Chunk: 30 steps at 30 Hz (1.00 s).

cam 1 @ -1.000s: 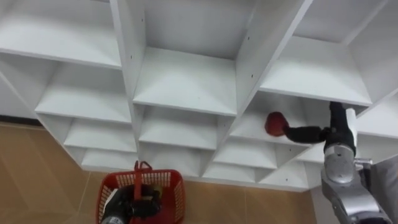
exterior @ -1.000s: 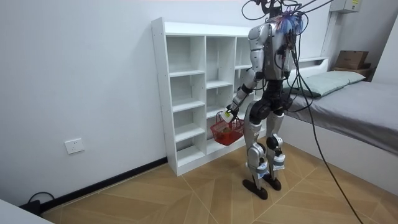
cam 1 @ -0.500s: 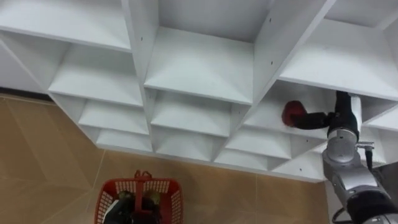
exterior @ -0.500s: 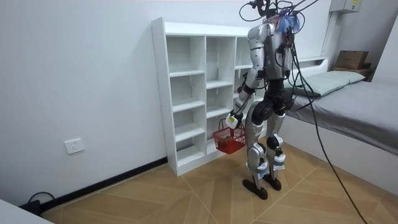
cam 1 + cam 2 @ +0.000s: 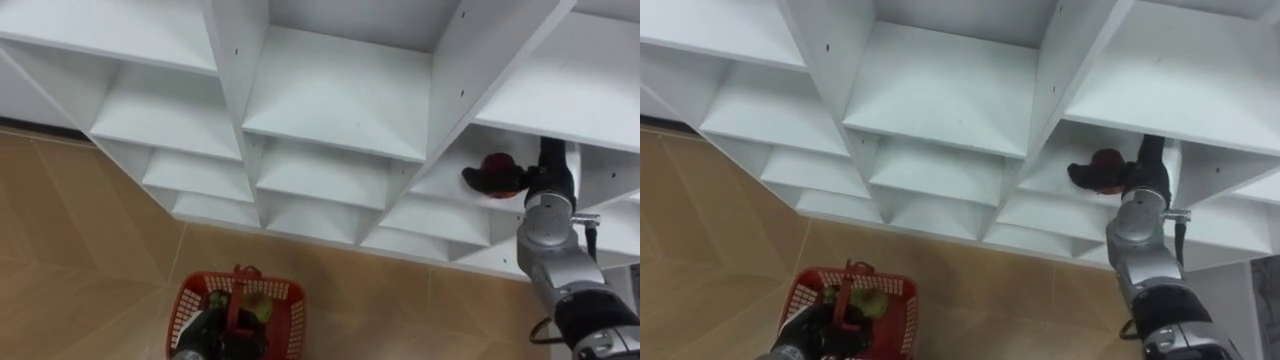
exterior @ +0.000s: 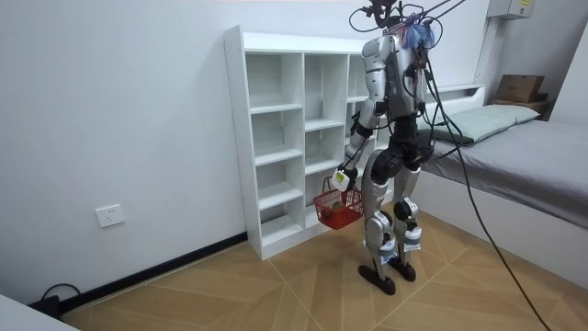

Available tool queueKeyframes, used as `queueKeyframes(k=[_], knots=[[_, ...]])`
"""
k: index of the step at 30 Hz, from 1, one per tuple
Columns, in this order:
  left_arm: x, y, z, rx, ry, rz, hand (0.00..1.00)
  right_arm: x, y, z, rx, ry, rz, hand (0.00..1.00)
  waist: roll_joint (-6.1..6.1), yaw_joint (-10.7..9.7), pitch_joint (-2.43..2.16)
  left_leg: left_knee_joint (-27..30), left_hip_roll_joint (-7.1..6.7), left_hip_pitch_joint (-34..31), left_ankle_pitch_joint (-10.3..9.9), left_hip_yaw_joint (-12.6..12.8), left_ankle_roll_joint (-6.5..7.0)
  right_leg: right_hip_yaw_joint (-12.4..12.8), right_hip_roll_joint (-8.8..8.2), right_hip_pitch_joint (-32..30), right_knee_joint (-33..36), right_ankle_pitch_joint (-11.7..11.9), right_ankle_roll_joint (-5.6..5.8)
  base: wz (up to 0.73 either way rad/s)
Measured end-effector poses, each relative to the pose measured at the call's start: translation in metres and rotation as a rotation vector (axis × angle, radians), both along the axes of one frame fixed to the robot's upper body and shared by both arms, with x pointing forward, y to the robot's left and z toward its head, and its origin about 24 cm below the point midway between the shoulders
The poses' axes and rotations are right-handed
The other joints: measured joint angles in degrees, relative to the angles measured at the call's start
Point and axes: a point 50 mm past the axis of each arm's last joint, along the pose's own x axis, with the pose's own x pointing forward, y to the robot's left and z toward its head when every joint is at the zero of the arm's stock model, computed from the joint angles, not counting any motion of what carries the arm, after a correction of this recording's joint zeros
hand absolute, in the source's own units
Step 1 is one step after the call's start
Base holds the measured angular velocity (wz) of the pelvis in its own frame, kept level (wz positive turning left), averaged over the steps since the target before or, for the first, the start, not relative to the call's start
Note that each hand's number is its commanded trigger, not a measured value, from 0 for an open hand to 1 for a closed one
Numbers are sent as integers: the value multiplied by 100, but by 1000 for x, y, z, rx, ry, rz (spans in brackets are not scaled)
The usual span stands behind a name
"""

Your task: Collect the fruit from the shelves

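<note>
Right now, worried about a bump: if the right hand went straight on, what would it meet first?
The red fruit, close to the open right hand; beyond it probably the shelf divider, though depth is unclear.

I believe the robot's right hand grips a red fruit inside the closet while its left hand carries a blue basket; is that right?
Not quite: the basket is red, not blue, as the left eye view shows. The right hand does not grip the red fruit inside the closet, and the left hand carries the basket.
</note>
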Motion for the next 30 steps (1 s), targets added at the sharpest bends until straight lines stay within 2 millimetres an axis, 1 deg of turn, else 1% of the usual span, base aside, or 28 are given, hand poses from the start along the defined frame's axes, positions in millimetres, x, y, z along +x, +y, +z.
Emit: queueKeyframes(k=[5,9,11,23,30], knots=[[4,-3,1,-3,-9,-9,100,-1,-1,-2,1,7,-12,0,76,2,46,21,-1,-8,0,3,0,7,-7,-12,32,0,0,0],[7,-7,2,-15,-17,-11,100,-3,-3,-5,0,21,-21,0,138,13,34,72,5,-98,3,11,5,12,-15,-123,121,0,0,0],[8,-9,2,-18,-18,-16,100,-3,-3,-6,0,26,-23,0,147,16,32,73,5,-112,13,34,10,19,-25,-164,169,0,0,-5],[8,-12,2,-20,-17,-27,100,-4,-3,-6,-1,29,-25,0,153,8,28,99,1,-113,49,121,42,25,-77,-252,343,-1,-1,-2],[9,-12,2,-23,-16,-22,100,-7,-5,-12,0,56,-35,0,169,12,12,104,1,-101,64,152,45,17,-89,-253,365,-1,-1,0]])
